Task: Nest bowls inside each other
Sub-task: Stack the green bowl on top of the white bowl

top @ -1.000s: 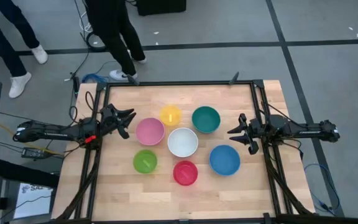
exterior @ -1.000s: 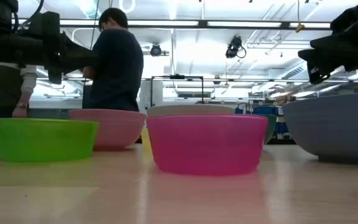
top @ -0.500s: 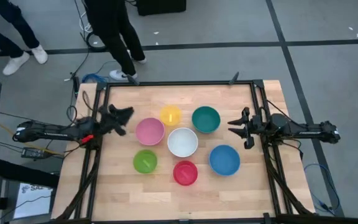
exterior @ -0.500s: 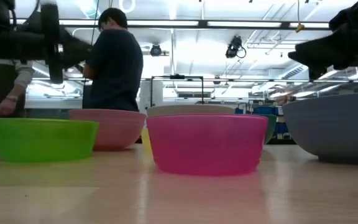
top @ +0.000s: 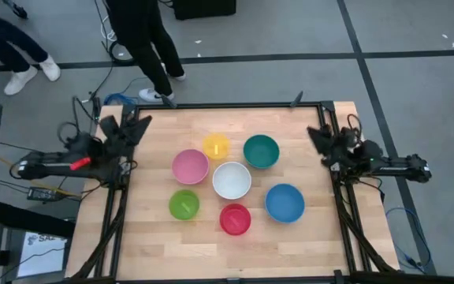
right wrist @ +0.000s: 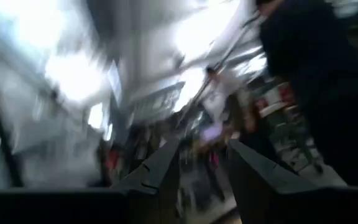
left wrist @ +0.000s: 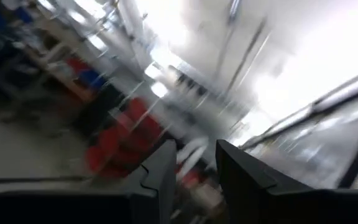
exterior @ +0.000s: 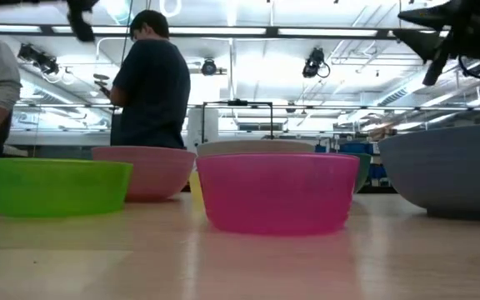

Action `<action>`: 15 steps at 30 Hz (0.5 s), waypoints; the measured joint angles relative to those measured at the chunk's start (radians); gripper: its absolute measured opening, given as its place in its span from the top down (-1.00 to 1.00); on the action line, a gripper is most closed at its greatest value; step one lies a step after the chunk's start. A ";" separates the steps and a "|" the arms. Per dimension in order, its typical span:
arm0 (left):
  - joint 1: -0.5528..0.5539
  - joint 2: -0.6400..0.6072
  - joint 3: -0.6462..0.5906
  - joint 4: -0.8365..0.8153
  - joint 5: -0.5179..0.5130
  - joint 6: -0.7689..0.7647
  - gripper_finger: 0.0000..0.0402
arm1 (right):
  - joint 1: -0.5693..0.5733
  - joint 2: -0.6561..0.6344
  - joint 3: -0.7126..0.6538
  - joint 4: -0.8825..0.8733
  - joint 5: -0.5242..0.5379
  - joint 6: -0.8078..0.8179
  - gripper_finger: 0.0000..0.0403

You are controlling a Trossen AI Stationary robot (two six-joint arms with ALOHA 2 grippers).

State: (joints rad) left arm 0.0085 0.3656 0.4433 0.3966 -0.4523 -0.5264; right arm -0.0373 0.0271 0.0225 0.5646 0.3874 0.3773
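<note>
Overhead and table-level views of seven small round plastic bowls standing on the light wooden table (top: 156, 244), every one upright with its mouth facing up and none set inside another. Being round, they have no long axis; each one's axis of symmetry stands vertical.

Left gripper (top: 129, 126) is lifted over the table's left edge, its fingers (left wrist: 160, 174) parted by a narrow gap with nothing between them. Closest to it, toward the table's middle, is the pink bowl (top: 189, 166). Just beyond that sits the small yellow bowl (top: 216, 147), which appears to hold a small pale mark or object, too small to identify. The lime green bowl (top: 184, 204) lies nearer the front edge, beside the pink one.

Right gripper (top: 322, 140) is lifted over the right edge, its fingers (right wrist: 160, 168) likewise slightly apart and holding nothing. Closest to it are the teal green bowl (top: 261, 151), toward the table's middle, and the blue bowl (top: 284, 203), nearer the front edge.

The white bowl (top: 231, 180) stands midway between the two grippers, ringed by the others and almost touching the pink and teal ones. The red bowl (top: 235, 219) lies just in front of it. Apart from the yellow one, the bowls look empty.

A person in dark clothes (exterior: 152, 83) stands beyond the table's far edge.
</note>
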 joint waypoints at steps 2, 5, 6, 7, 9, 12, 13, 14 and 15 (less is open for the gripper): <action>0.001 0.048 0.147 -0.259 -0.007 0.018 0.39 | 0.001 0.002 0.042 -0.033 -0.021 0.035 0.38; 0.007 0.150 0.347 -0.621 -0.030 0.010 0.39 | 0.005 0.043 0.155 -0.209 -0.087 0.119 0.38; 0.012 0.185 0.400 -0.721 -0.040 0.000 0.39 | 0.004 0.068 0.197 -0.293 -0.087 0.169 0.38; 0.017 0.218 0.449 -0.810 -0.053 -0.009 0.39 | 0.004 0.103 0.245 -0.377 -0.086 0.218 0.38; 0.034 0.275 0.520 -0.948 -0.071 -0.035 0.39 | 0.004 0.183 0.342 -0.482 -0.087 0.273 0.38; 0.064 0.351 0.576 -1.059 -0.078 -0.049 0.39 | 0.004 0.333 0.499 -0.586 -0.093 0.258 0.39; 0.072 0.371 0.580 -1.071 -0.078 -0.045 0.39 | 0.003 0.386 0.554 -0.637 -0.094 0.248 0.39; 0.078 0.390 0.580 -1.074 -0.078 -0.028 0.39 | 0.002 0.439 0.613 -0.696 -0.093 0.243 0.39; 0.085 0.408 0.580 -1.070 -0.078 -0.004 0.39 | -0.003 0.492 0.674 -0.767 -0.090 0.246 0.39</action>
State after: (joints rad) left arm 0.0938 0.7735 1.0229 -0.6734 -0.5301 -0.5308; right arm -0.0405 0.5191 0.6965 -0.2023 0.2975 0.6238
